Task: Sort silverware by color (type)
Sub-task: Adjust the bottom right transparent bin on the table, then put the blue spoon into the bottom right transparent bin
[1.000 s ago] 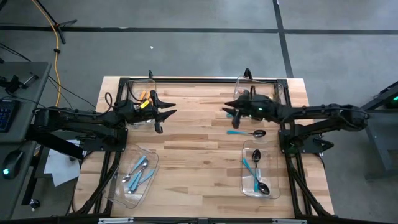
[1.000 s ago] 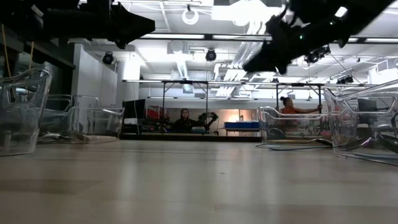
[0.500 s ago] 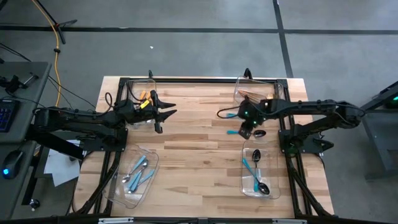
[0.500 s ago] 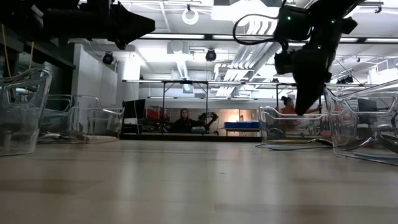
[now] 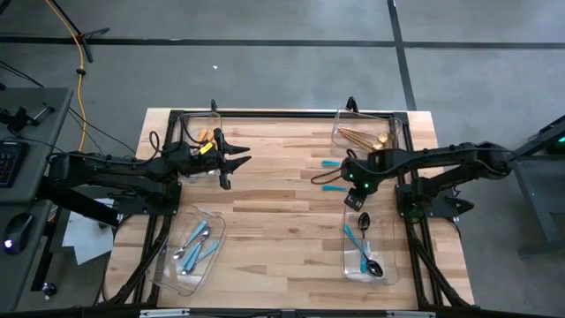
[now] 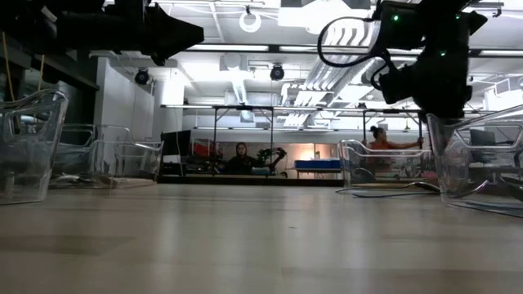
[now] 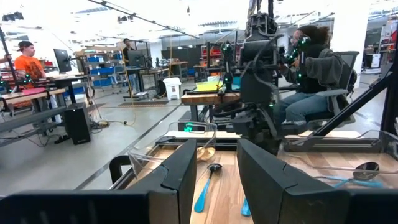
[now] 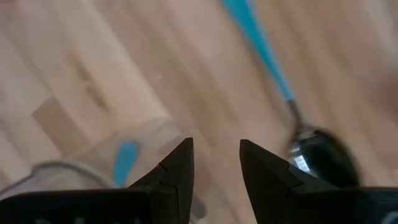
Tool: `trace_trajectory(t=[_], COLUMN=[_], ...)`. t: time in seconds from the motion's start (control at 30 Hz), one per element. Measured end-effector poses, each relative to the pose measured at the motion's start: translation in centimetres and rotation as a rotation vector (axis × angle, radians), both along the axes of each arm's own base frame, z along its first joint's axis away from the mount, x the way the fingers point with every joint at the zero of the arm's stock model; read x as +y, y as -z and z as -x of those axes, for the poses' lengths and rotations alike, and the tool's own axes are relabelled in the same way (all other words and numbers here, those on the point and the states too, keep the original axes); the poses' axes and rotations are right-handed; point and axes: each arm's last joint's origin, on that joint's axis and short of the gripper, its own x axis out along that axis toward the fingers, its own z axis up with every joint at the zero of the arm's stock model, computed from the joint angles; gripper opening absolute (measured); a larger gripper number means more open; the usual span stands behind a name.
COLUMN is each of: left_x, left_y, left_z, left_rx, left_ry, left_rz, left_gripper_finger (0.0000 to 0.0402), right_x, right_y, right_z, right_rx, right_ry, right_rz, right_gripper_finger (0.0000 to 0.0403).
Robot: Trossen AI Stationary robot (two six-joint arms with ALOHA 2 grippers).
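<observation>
Right gripper [image 5: 355, 196] angled down over teal-handled black spoon [image 5: 338, 186] on bench [image 5: 274, 221], jaws parted, empty. Left gripper [image 5: 237, 160] level, jaws parted, empty.

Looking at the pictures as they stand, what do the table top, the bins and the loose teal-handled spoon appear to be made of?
Table top: probably wood, pale planks with visible grain and a low sheen. Bins: seemingly clear plastic, since the contents show through the walls. Teal-handled spoon: its bowl looks like dark glossy metal that catches the light; its handle is matte teal, possibly plastic or a coating.
</observation>
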Motion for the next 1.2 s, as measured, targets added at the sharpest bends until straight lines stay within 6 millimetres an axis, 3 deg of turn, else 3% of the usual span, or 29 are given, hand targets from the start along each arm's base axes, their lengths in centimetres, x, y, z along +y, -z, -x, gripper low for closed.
trace_trajectory(t=[0.23, 0.33, 0.53, 0.7, 0.9, 1.2], left_x=[0.0, 0.0, 0.0, 0.0, 0.0, 0.0], left_y=[0.0, 0.0, -0.1, -0.1, -0.1, -0.1], left_z=[0.0, 0.0, 0.0, 0.0, 0.0, 0.0], left_rx=[-0.005, -0.005, -0.015, -0.018, -0.016, -0.013], left_ry=[0.003, 0.003, 0.003, 0.003, 0.003, 0.003], left_rz=[0.024, 0.024, 0.022, 0.020, 0.020, 0.023], left_gripper_finger=[0.0106, 0.0106, 0.0106, 0.0106, 0.0106, 0.0106], right_x=[2.3, 2.5, 1.8, 0.3, -1.1, -1.6], right_y=[0.0, 0.0, 0.4, 2.4, 4.1, 3.9], right_z=[-0.2, -0.3, -1.0, -1.7, -2.5, -2.9], right_rx=[-0.004, -0.014, -0.036, 0.074, 0.112, 0.065], right_ry=[-0.061, -0.049, -0.072, -0.100, -0.161, -0.171], right_rz=[-0.019, 0.054, 0.167, 0.182, 0.082, 0.048], right_gripper_finger=[0.0114, 0.0114, 0.0114, 0.0114, 0.0114, 0.0114])
